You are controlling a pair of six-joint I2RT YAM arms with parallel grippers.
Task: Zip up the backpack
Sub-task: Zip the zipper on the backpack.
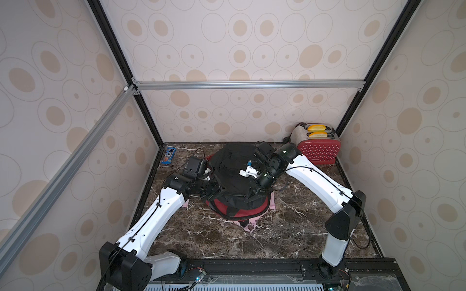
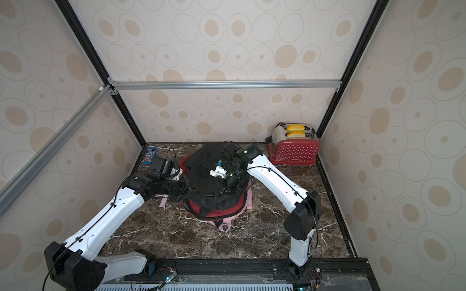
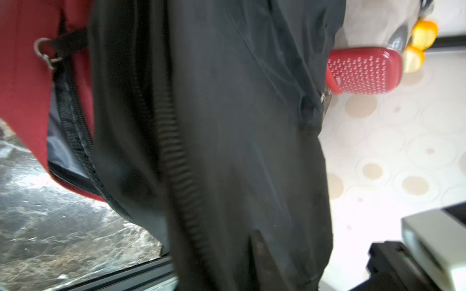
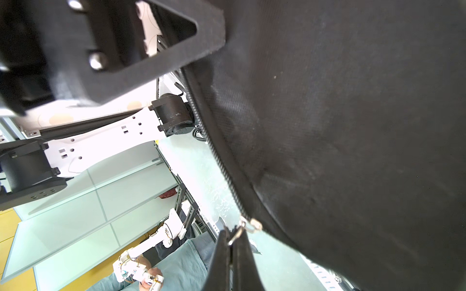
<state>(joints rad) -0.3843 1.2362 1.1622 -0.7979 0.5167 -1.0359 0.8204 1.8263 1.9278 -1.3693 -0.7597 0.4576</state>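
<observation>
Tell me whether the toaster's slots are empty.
No: two yellow bread slices stick up out of the top slots of the red toaster.

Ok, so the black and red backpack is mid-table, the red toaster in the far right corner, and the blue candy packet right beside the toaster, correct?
Not the packet: both top views show the blue candy packet in the far left corner, far from the red toaster. The black and red backpack is mid-table, the toaster far right, as said.

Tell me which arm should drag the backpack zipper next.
Right, probably: the right gripper is shut on the zipper pull; the left gripper is against the backpack, away from that pull.
</observation>
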